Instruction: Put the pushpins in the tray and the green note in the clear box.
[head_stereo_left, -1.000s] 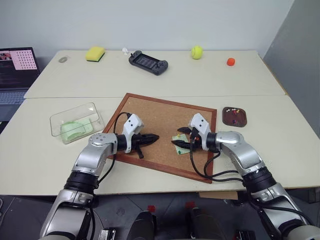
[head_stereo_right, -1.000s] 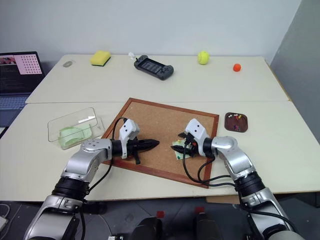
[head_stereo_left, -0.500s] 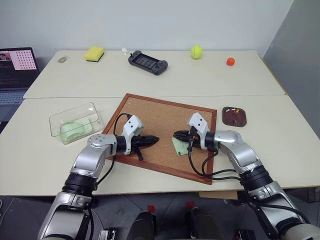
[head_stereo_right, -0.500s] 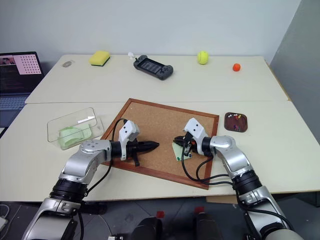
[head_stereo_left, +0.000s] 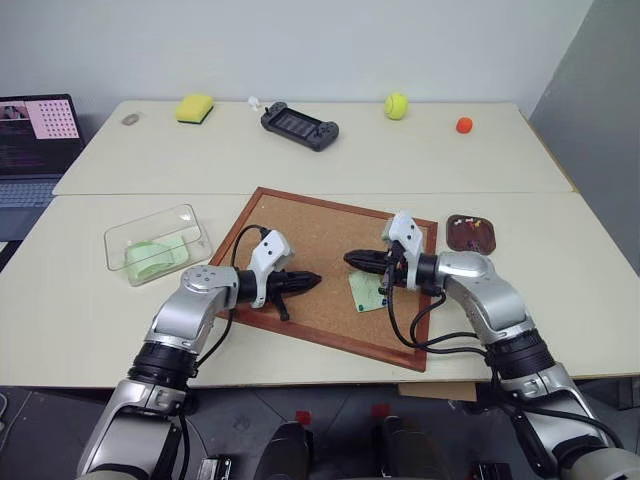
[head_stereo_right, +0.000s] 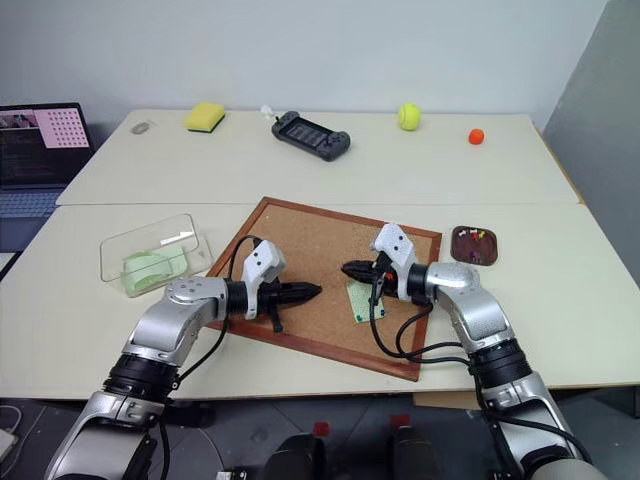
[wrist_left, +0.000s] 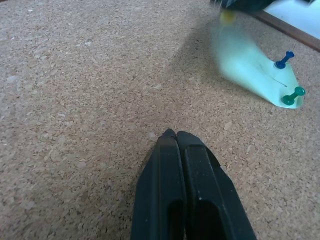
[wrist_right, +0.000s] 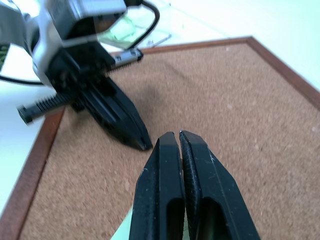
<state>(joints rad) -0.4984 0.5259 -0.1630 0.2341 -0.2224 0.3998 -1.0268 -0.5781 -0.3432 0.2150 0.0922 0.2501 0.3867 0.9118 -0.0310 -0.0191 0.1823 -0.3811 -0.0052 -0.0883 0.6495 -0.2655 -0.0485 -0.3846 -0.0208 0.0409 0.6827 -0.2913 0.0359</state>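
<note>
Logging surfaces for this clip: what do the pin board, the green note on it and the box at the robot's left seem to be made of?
The wood-framed brown pin board looks like cork: speckled, grainy, matte, with a smooth reddish-brown frame, probably wood. The pale green square note appears to be thin paper, matte, one edge lifting. The transparent rectangular box looks like clear, glossy plastic, its contents showing through.

Both arms are silver-grey metal with black ribbed joint collars. Each wrist carries a white block, and black cables loop from it along the forearm. The left gripper (head_stereo_left: 308, 281) and right gripper (head_stereo_left: 352, 259) have tapered black fingers.
</note>
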